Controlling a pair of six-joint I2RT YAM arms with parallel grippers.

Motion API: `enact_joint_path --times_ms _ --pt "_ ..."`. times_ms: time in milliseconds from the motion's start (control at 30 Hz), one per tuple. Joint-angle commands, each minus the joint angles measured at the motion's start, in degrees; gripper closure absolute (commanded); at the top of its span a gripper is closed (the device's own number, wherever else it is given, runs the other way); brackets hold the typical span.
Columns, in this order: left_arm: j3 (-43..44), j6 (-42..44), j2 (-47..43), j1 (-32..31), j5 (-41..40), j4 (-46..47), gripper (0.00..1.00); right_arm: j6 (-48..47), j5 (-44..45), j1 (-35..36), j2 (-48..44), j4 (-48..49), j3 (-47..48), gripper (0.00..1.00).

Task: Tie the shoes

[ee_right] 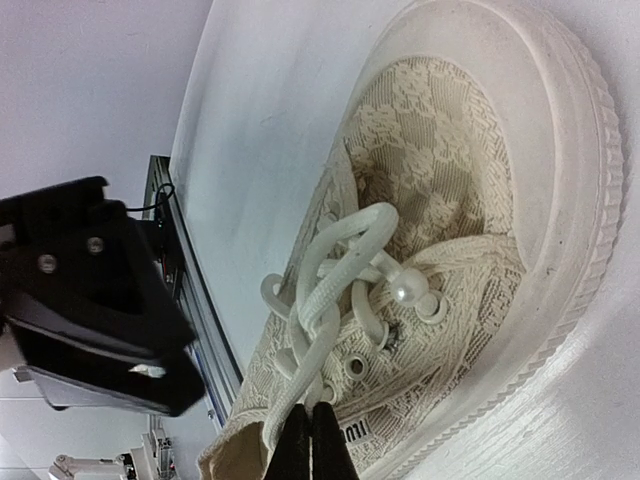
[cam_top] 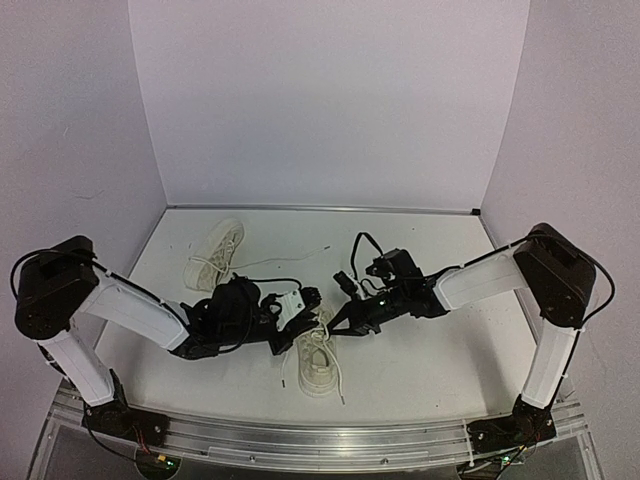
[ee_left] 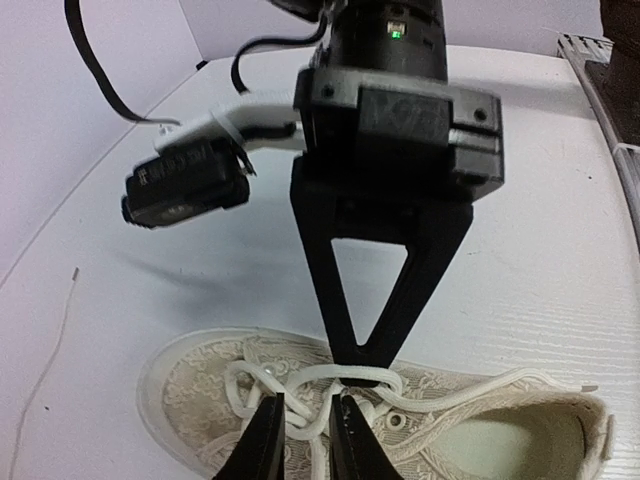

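Observation:
Two cream-white lace shoes lie on the white table. One shoe (cam_top: 213, 258) lies at the far left, untouched. The other shoe (cam_top: 318, 362) lies front centre and both grippers meet over its laces. My right gripper (cam_top: 337, 322) is shut on a loop of white lace (ee_right: 340, 260), pinching it at the fingertips (ee_right: 310, 440); its tips also show in the left wrist view (ee_left: 365, 352). My left gripper (ee_left: 303, 440) hovers over the lace crossing of that shoe (ee_left: 190, 390), its jaws a narrow gap apart with lace strands lying between them.
A thin lace (cam_top: 290, 258) trails from the far shoe across the table (cam_top: 450, 360). A metal rail (cam_top: 330, 440) runs along the near edge. White walls close the back and sides. The left wrist's black body (ee_right: 90, 300) hangs close beside the near shoe.

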Motion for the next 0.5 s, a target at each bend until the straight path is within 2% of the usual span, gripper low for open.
enact_joint_path --times_ms 0,200,300,467 --pt "4.2 1.5 -7.3 0.1 1.2 -13.4 0.78 -0.9 1.0 0.2 -1.8 1.3 -0.3 1.00" --pt "6.8 -1.5 -11.6 4.7 3.0 -24.3 0.62 -1.4 1.9 0.2 -3.7 0.9 -0.5 1.00" --pt "7.7 -4.4 -12.9 7.4 4.9 -25.8 0.58 -2.3 2.1 0.2 -4.3 -0.3 -0.5 1.00" --pt "13.9 -10.3 -10.0 8.0 7.0 -32.2 0.49 -3.9 2.4 0.5 -4.5 -2.2 0.1 1.00"
